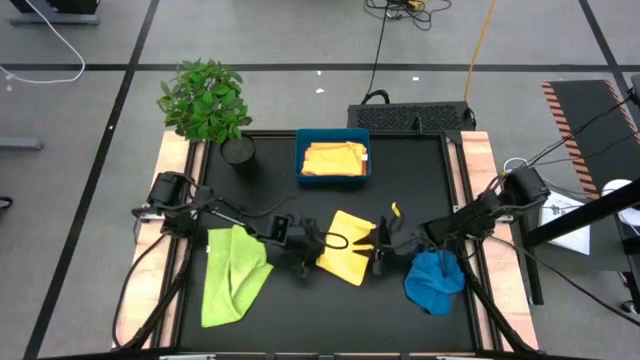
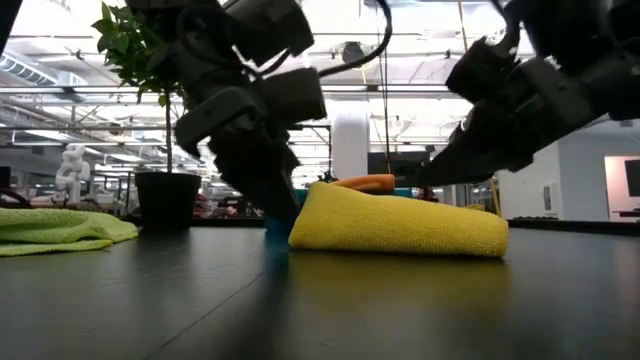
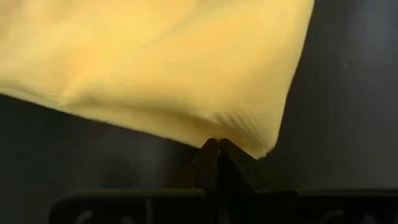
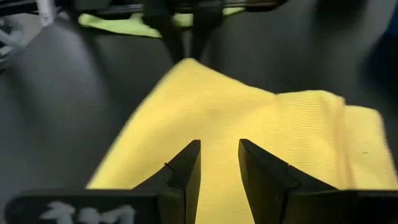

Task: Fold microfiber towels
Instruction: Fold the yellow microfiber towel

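Observation:
A pale yellow towel (image 1: 347,248) lies folded on the black table, mid-front; it also shows in the low view (image 2: 400,222). My left gripper (image 1: 322,242) is at its left edge, shut on it. My right gripper (image 1: 380,246) is open, its fingers (image 4: 185,167) just over the towel's right part (image 4: 217,118). A lime green towel (image 1: 235,273) lies crumpled at the front left. A blue towel (image 1: 435,281) lies bunched at the front right. Golden yellow and orange cloth (image 1: 334,158) lies in the teal tray (image 1: 300,170). My left gripper pinches the pale yellow towel's edge (image 3: 219,130) near a corner between its two shut fingers. It comes slanting down from the table's left. The towel rests on the table, slack; one layer or several, I cannot tell. My right gripper: I cannot tell whether its open fingers touch the towel.
A potted plant (image 1: 207,100) stands at the far left corner. A small yellow scrap (image 1: 394,209) lies behind the right gripper. Wooden strips (image 1: 480,160) border the table's left and right sides. Bare black table shows between the tray and the towel.

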